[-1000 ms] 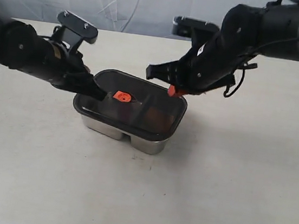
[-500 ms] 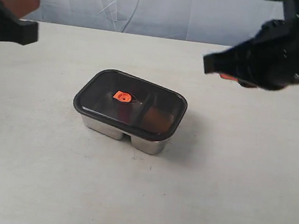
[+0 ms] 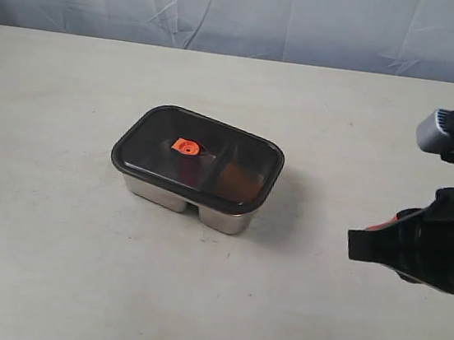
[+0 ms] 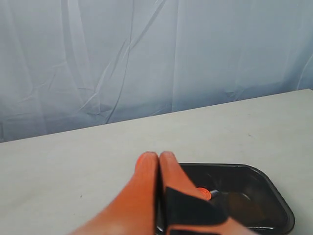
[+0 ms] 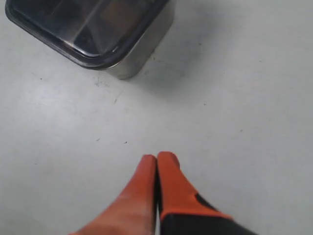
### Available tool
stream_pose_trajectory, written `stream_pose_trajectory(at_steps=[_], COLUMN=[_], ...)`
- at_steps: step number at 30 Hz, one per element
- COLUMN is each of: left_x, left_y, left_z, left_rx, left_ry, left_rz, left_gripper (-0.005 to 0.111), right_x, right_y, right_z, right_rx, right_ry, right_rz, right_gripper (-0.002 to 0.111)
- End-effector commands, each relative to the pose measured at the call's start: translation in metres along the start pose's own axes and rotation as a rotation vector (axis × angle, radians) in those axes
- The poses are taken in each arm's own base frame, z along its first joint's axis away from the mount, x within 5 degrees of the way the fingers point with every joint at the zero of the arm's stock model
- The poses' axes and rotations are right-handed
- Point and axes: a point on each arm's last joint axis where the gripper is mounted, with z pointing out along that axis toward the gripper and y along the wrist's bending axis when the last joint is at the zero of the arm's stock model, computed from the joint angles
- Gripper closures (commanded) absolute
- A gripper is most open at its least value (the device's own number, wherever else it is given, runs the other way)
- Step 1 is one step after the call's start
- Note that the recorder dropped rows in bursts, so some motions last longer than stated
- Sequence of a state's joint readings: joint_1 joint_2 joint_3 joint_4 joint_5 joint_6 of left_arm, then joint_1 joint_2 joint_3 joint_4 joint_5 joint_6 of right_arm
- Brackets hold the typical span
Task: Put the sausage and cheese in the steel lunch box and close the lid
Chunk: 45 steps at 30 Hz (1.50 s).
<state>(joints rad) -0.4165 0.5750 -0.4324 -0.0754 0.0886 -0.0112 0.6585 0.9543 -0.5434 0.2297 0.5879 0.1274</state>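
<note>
Steel lunch box [image 3: 205, 214]: stands on the table [image 3: 73, 275], a little left of the middle and nearer the far edge than the near one, well away from every corner. Its shiny wall shows below the lid.
Lid [image 3: 213, 148]: dark and translucent. It sits flat over the whole rim with no lifted corner in any view, and the orange valve [image 3: 184, 146] is on top.
Sausage and cheese: neither lies on the bare table in any view. A warm brownish patch [image 3: 234, 181] shows through the lid in the compartment nearer the right edge. It is too dim to tell which item it is, or whether both are there.
Left gripper [image 4: 157, 156]: orange fingers are pressed together with nothing between them. It is raised above the table with the box just beyond its tips, and it is outside the exterior view.
Right gripper [image 5: 156, 159]: clenched on nothing. It hangs near the right edge of the table, well apart from the box.
Progress: judging by the seated lid and both grippers being empty, loading and closing look finished.
Left to do: probably nothing. The one open doubt is whether the lid is pressed fully home, which these views cannot settle.
</note>
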Motion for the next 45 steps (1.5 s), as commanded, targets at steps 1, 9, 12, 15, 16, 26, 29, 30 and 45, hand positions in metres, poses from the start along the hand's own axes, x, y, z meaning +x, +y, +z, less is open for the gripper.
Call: stream_pose_trajectory(at_steps=[1,9,12,15,16,26,29,30,45], left_x=[0.0,-0.001,-0.001,-0.001,-0.001,-0.001,-0.001,-0.001,-0.001], left_y=[0.001,0.001,0.001,0.001,0.001,0.001,0.001,0.001,0.001], left_z=[-0.002,-0.002,-0.002,-0.002,-0.002,-0.002,-0.002,-0.002,-0.002], left_rx=[-0.006,-0.005,-0.005,-0.005,-0.005,-0.006,-0.006,-0.006,-0.006], left_ry=[-0.008,-0.02,-0.02,-0.02,-0.02,-0.019,-0.019,-0.019,-0.019], left_rz=[-0.005,-0.003,-0.003,-0.003,-0.003,0.004,0.004,0.004,0.006], left_gripper=[0.107,0.107,0.107,0.107,0.107,0.107,0.107,0.107,0.107], right_x=[0.001,-0.013,-0.001,0.022,0.026,0.093,0.103,0.106,0.118], right_y=[0.0,-0.039,-0.06,-0.068,-0.067,-0.076,-0.08,-0.081,-0.086], right_z=[-0.001,-0.056,-0.081,-0.093,-0.093,-0.065,-0.056,-0.053,-0.04], right_rx=[-0.003,0.174,0.322,0.464,0.476,0.615,0.637,0.638,0.669], right_ry=[-0.004,-0.473,-0.673,-0.747,-0.755,-0.886,-0.866,-0.857,-0.792], right_rz=[0.005,0.062,0.169,0.144,0.118,0.092,0.115,0.12,0.099], right_gripper=[0.109,0.109,0.109,0.109,0.109,0.109,0.109,0.109,0.109])
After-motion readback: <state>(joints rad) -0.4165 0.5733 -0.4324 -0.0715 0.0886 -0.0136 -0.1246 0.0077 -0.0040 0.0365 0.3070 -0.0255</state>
